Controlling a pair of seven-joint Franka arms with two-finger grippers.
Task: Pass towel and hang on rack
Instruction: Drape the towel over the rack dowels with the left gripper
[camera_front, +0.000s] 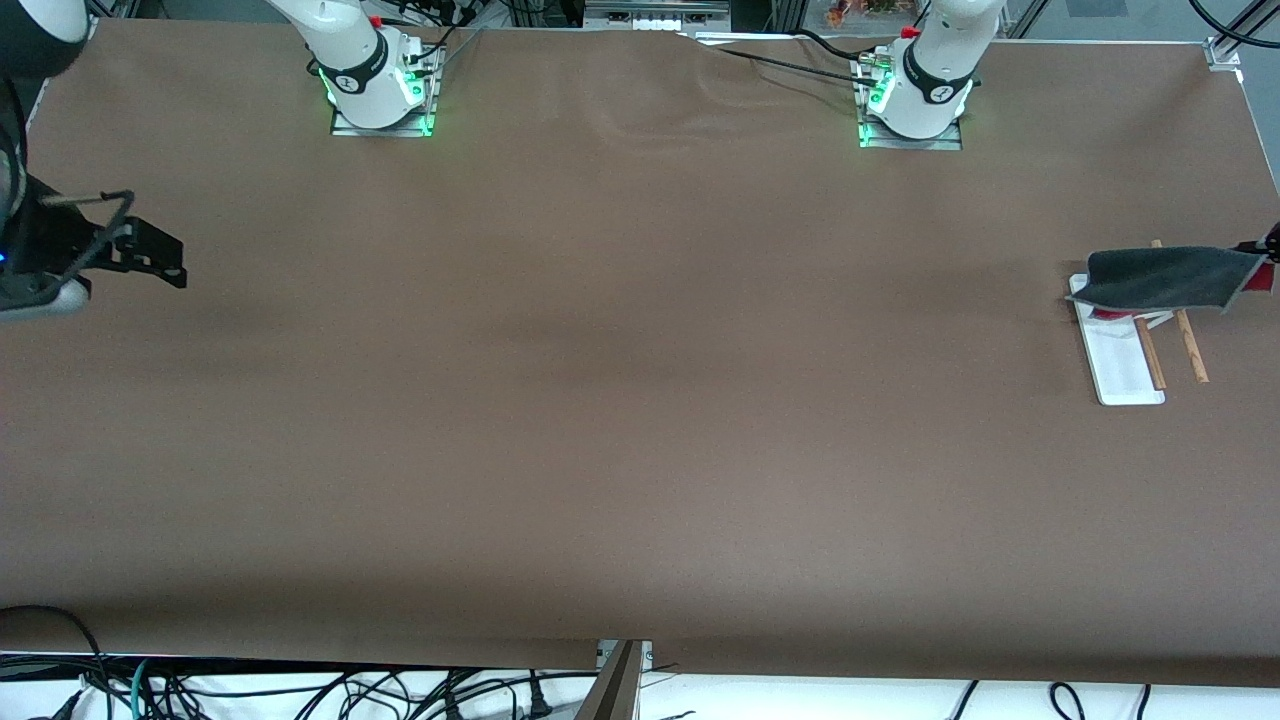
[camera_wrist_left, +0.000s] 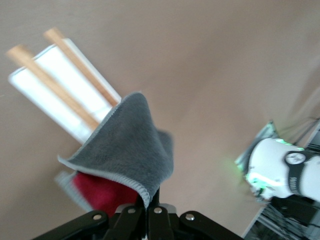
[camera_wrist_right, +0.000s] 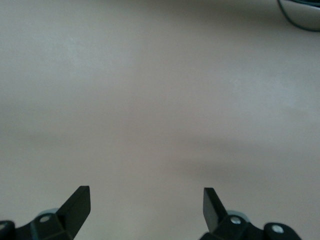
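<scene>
Up at the left arm's end of the brown worktop (camera_front: 640, 400), the left tool (camera_wrist_left: 150, 212) hangs in the air over the rack (camera_front: 1130, 350), clenched on one corner of the towel (camera_front: 1165, 278). The dark grey towel, with its lighter stitched edge, spreads out from the tool and drapes over the rack's end that lies farther from the front camera. It hides the upper part of the two wooden rods (camera_front: 1190, 345) there. From the left wrist view, the cloth (camera_wrist_left: 127, 150) fans out directly from the tool's closed fingertips, and the rods (camera_wrist_left: 60, 82) run away from it across the flat white base (camera_wrist_left: 55, 85). Something red (camera_wrist_left: 102, 192) shows beneath the towel, close to the tool; what it is cannot be told. The white base (camera_front: 1120, 365) rests flat on the worktop.

Meanwhile the right tool (camera_front: 150, 255) moves in the air over the right arm's end of the worktop, well apart from towel and rack. Its two fingers (camera_wrist_right: 77, 202) are spread wide and grasp nothing, with only bare worktop (camera_wrist_right: 160, 100) below them.
</scene>
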